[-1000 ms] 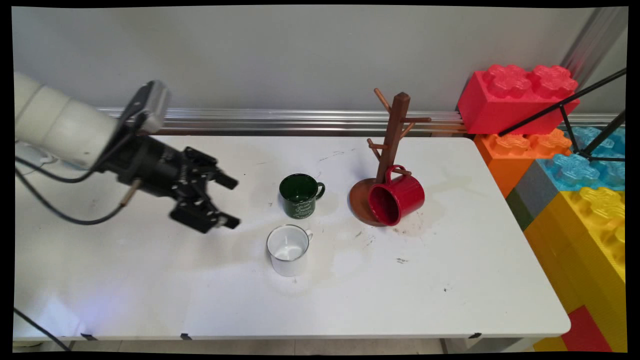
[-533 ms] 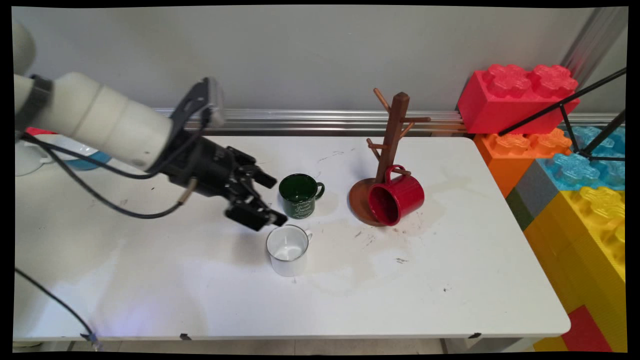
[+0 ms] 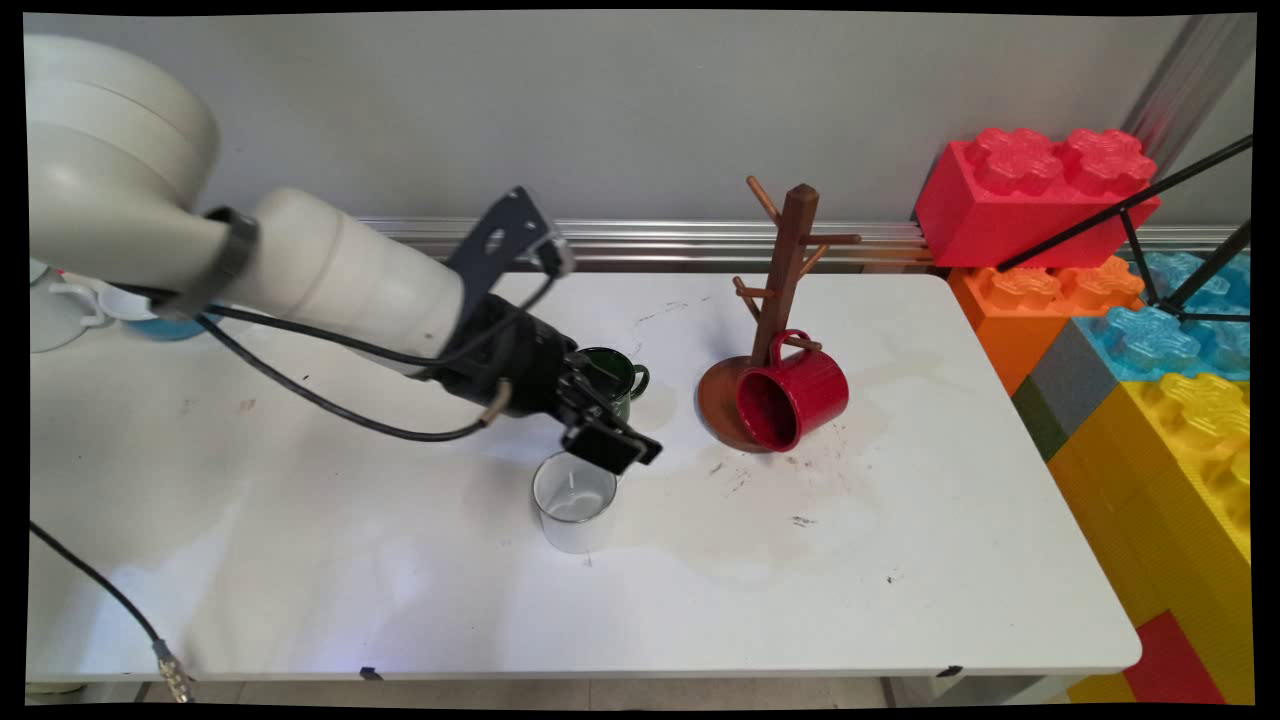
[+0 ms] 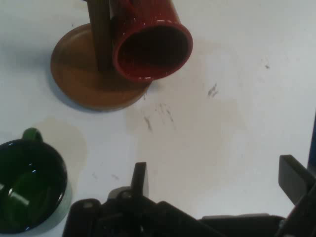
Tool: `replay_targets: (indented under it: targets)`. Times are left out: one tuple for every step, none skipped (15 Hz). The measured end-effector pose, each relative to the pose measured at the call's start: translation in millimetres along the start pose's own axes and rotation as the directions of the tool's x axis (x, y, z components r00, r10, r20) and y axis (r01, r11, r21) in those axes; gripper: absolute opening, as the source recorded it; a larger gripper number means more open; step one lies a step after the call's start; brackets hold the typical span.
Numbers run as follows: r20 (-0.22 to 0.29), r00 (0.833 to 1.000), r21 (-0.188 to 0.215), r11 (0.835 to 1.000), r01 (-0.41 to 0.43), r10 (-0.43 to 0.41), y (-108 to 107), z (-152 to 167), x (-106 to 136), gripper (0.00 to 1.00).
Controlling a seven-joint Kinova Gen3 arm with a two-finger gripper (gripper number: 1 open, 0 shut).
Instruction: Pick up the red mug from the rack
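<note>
My gripper (image 3: 617, 415) is open and holds nothing. It hangs low over the table between a dark green mug (image 3: 622, 371) and a white enamel mug (image 3: 575, 500), partly hiding the green one in the main view. In the hand view the two fingers (image 4: 140, 178) stand wide apart around bare, stained table, with the gripper (image 4: 217, 180) beside the green mug (image 4: 27, 186) at lower left. Ahead lies a red mug (image 3: 795, 395) tipped on its side, handle hooked on a low peg of the wooden mug tree (image 3: 786, 262). The red mug's mouth (image 4: 153, 49) faces me, over the tree's round base (image 4: 81, 76).
Large toy bricks (image 3: 1130, 330) are stacked past the table's right edge, with black tripod legs (image 3: 1150, 230) across them. A blue bowl (image 3: 175, 326) and white crockery (image 3: 50, 318) sit at the far left behind the arm. A metal rail (image 3: 680, 240) runs along the wall.
The arm has swept rightward from the left of the table. The open gripper went from well left of the mugs to between the green and white ones. The mugs have not moved.
</note>
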Motion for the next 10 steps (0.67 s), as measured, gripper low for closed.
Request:
replay_targets:
  targets:
    - [-0.003,1.0,-0.001,1.0,0.008,-0.008,1.5,5.0,1.2,1.0]
    - [-0.008,1.0,-0.003,1.0,0.018,-0.018,3.5,12.2,3.0,1.0]
    - [-0.015,0.999,-0.008,1.0,0.028,-0.028,5.6,20.2,5.2,1.0]
    - [-0.021,0.999,-0.014,0.999,0.036,-0.036,7.2,26.9,6.8,1.0]
    - [-0.03,0.999,-0.022,0.999,0.043,-0.044,8.6,34.3,8.6,1.0]
    - [-0.033,0.998,-0.026,0.999,0.046,-0.047,9.1,37.4,9.4,1.0]
    - [-0.042,0.998,-0.034,0.998,0.052,-0.053,10.1,44.4,11.2,1.0]
    - [-0.046,0.997,-0.037,0.998,0.054,-0.056,10.4,48.3,12.1,1.0]
    - [-0.052,0.997,-0.042,0.997,0.058,-0.06,10.6,53.8,13.3,1.0]
    - [-0.055,0.997,-0.044,0.997,0.06,-0.063,10.6,57.4,14.0,1.0]
